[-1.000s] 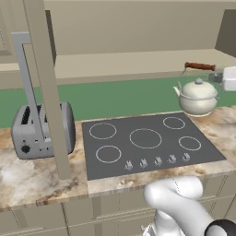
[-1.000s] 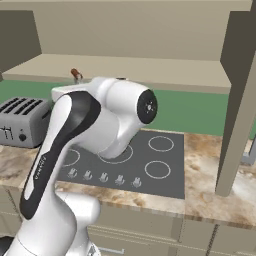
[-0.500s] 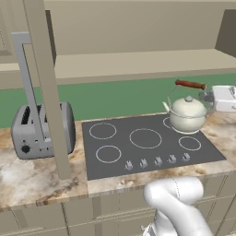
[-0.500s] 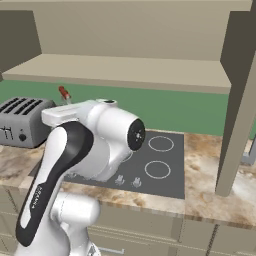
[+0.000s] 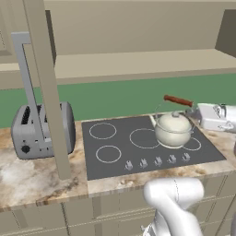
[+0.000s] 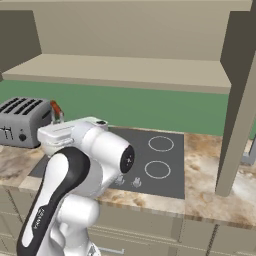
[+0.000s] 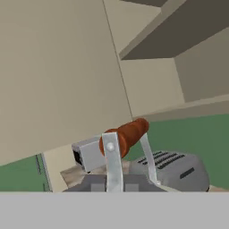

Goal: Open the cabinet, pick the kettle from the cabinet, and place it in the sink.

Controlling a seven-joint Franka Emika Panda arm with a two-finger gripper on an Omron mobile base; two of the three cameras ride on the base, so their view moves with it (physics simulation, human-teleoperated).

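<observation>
Marble surface [image 5: 37,179] with black cooktop [image 5: 147,147] set in, toaster [image 5: 41,129] at left, green backsplash behind. Cabinet [image 5: 138,41] above stands open, door [image 5: 46,87] edge-on with its long silver handle [image 5: 27,87]. Kettle [image 5: 173,129] hangs over the cooktop's right burners, upright. Pincer [image 5: 198,110] clenched on the kettle's wire bail, just below the reddish-brown wooden grip [image 7: 127,134].

The robot arm [image 6: 75,185] is glossy white with rounded, thick links, and a wide black band runs along one link. A round dark grey cap with a small light dot closes the joint [image 6: 126,159]. The hand [image 5: 216,117] is a boxy white-grey block.
</observation>
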